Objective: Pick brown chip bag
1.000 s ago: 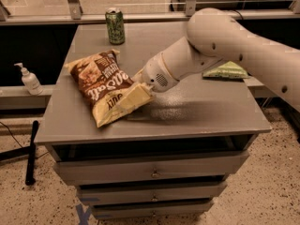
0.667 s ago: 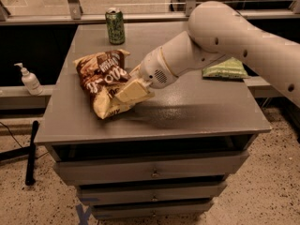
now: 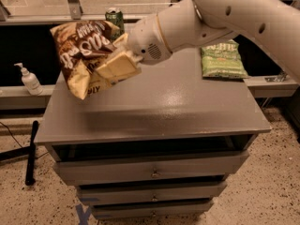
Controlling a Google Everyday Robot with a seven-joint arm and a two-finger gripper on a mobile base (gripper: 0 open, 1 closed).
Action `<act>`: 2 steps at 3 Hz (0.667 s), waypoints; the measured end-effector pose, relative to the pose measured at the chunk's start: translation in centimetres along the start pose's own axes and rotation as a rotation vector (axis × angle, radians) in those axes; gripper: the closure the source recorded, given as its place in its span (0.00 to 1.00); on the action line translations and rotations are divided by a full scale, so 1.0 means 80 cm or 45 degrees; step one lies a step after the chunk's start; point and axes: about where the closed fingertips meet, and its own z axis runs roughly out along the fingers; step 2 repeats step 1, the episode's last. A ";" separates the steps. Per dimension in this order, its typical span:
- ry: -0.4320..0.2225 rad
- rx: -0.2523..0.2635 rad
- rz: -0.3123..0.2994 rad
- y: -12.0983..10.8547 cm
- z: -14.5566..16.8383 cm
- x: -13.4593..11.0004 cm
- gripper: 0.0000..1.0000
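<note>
The brown chip bag [image 3: 79, 50], dark brown with cream-yellow ends and white script, hangs in the air above the left part of the grey cabinet top [image 3: 159, 107]. My gripper [image 3: 115, 64] is shut on the bag's right side, its cream fingers [image 3: 117, 65] pinching the lower right part. The white arm reaches in from the upper right. The bag is tilted and off the surface.
A green can [image 3: 115, 18] stands at the back of the cabinet top behind the bag. A smaller green chip bag [image 3: 222, 59] lies at the back right. A white pump bottle [image 3: 29, 78] stands on the ledge at left. Drawers are below the top.
The gripper has lifted the brown chip bag off the cabinet top and raised it up and to the left; earlier the bag lay on the surface.
</note>
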 end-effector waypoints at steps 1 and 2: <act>-0.046 0.029 -0.094 -0.002 -0.005 -0.049 1.00; -0.046 0.029 -0.094 -0.002 -0.005 -0.049 1.00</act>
